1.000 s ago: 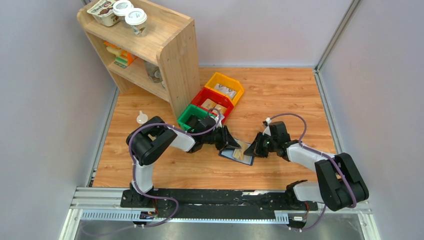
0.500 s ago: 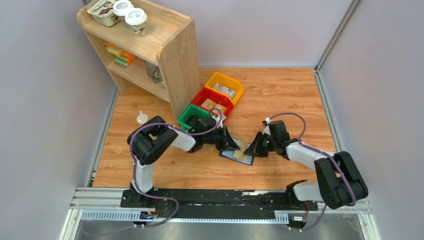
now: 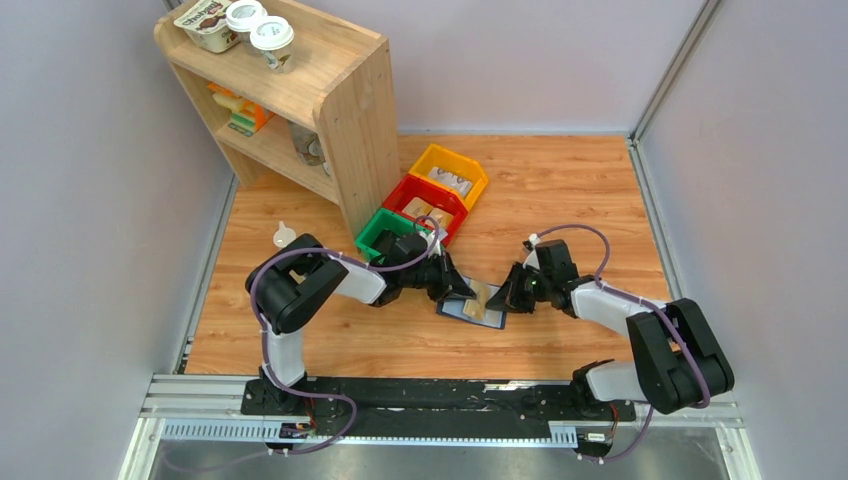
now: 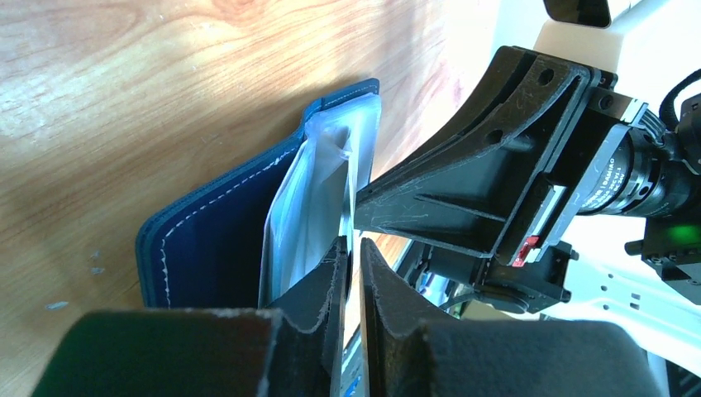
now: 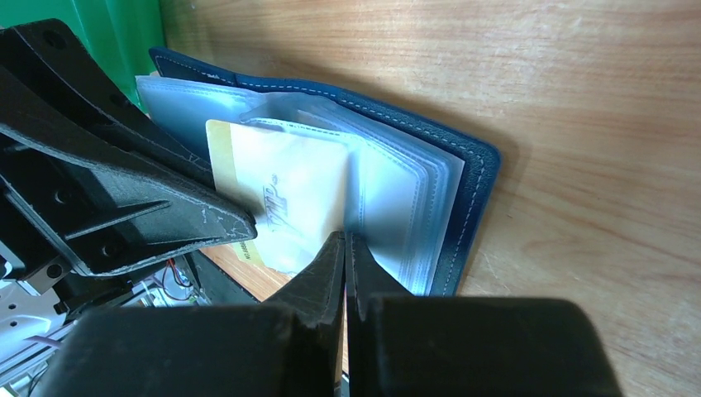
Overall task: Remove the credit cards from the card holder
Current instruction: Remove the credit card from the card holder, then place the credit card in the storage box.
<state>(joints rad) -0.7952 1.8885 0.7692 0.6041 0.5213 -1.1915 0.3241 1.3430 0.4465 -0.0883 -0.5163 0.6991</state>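
A small flat navy-blue leather-look card holder lies open on the wood-grain tabletop, between the two arms and near the green plastic bin, though apart from it. That bin is the nearest of a row of three, followed by a red plastic bin and a yellow plastic bin beside a light wooden shelf unit.

The holder's cover rests flat on the wood, and its clear plastic sleeves fan upward from the spine. One thin cream-tan credit card with faint printed lettering sits among the sleeves. It is partly raised and tilted above the cover.

The left gripper comes in from the bin side. Its two black fingers are clenched to a sliver of a gap around the thin edge of a translucent leaf of the card holder. Whether the card itself is caught in that pinch cannot be told.

The right gripper faces it from the opposite side. Its fingers are pressed together on the edge of a clear sleeve just beside the card's right edge. The two grippers stand tip to tip over the holder, very close together, and contact between them cannot be told
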